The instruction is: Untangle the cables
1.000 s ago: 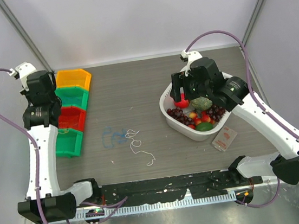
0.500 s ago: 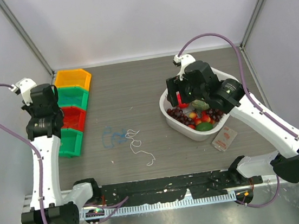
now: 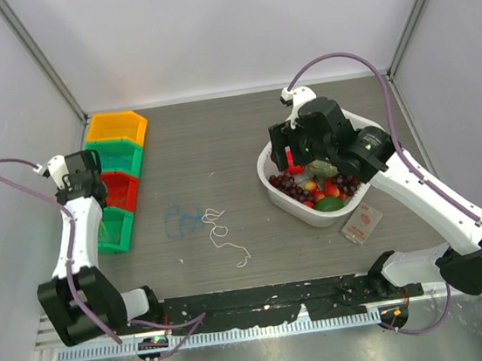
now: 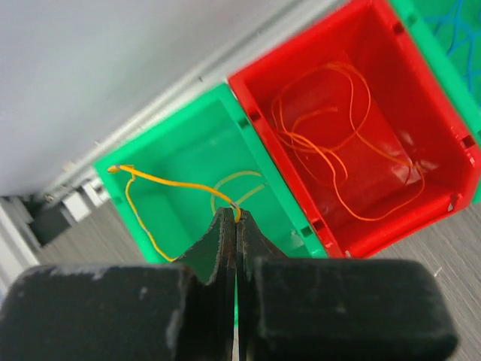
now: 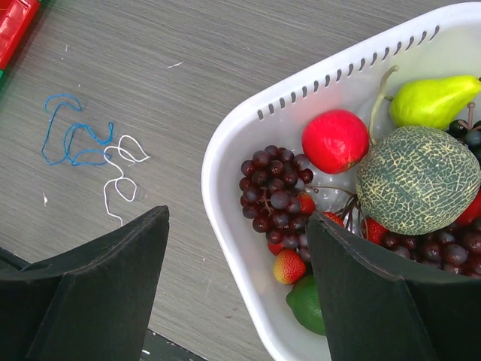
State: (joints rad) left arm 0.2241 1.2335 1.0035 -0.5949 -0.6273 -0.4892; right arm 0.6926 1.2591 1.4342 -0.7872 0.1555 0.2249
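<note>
Blue wire [image 3: 178, 221] and white wire [image 3: 221, 234] lie just touching on the tabletop [image 3: 219, 148] between the arms. A yellow wire [image 4: 180, 184] is pinched in the left pincer [image 4: 235, 226], jaws pressed together on it, trailing into the green bin [image 4: 176, 154] beside the red bin [image 4: 376, 45] that holds an orange wire [image 4: 331, 162]. Over the last second the left arm has swung to the near bins and the right pincer [image 5: 239, 226], spread and empty, has shifted slightly over the fruit basket [image 5: 218, 150]. Sorting looks partway: yellow ready to drop, blue and white still to separate.
</note>
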